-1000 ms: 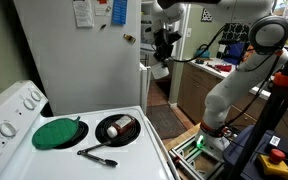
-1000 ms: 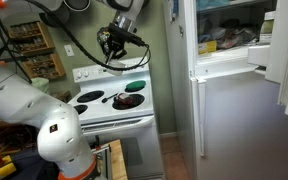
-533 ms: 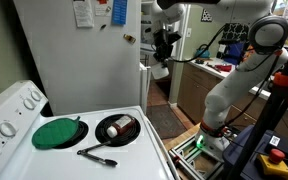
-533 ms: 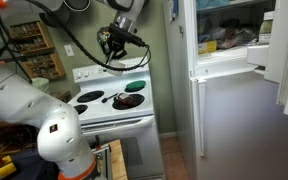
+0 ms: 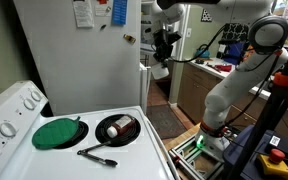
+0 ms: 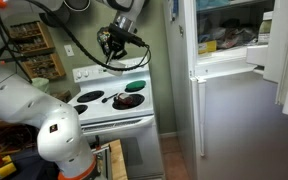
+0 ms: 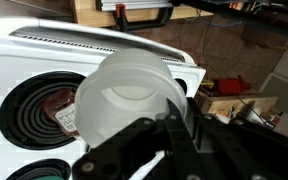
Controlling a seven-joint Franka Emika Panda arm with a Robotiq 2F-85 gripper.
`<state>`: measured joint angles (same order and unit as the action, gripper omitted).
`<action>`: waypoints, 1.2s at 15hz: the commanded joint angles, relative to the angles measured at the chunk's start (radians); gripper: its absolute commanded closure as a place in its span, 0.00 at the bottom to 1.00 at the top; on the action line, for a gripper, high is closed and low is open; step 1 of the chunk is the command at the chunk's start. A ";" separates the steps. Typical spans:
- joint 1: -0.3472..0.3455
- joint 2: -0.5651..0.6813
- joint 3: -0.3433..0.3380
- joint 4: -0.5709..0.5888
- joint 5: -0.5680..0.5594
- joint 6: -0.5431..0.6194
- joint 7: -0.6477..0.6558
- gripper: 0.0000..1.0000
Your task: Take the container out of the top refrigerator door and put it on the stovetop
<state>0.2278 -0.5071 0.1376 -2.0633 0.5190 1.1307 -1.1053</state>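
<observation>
In the wrist view my gripper point(image 7: 179, 125) is shut on the rim of the container point(image 7: 132, 95), a translucent whitish tub. I hold it in the air above the front edge of the white stovetop point(image 7: 54, 52). In both exterior views the gripper point(image 5: 162, 50) point(image 6: 112, 45) hangs high beside the stovetop point(image 5: 134, 118) point(image 6: 96, 109), and the container shows as a whitish shape point(image 5: 160, 70) below the fingers. The top refrigerator door point(image 6: 280, 40) stands open at the right, with the lit fridge shelves beside it.
A green disc point(image 5: 56, 132) point(image 6: 132, 86) lies on one burner. A red-brown bottle lies on another. A black utensil point(image 5: 96, 155) lies near the front. The fridge's side panel point(image 5: 74, 60) carries papers.
</observation>
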 commanded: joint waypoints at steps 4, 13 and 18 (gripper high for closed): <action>0.014 0.006 0.001 0.000 -0.008 0.020 -0.005 0.95; 0.010 0.004 -0.007 0.002 -0.002 0.001 0.004 0.88; 0.010 0.004 -0.007 0.002 -0.002 0.001 0.004 0.88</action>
<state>0.2278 -0.5053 0.1376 -2.0633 0.5190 1.1307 -1.1053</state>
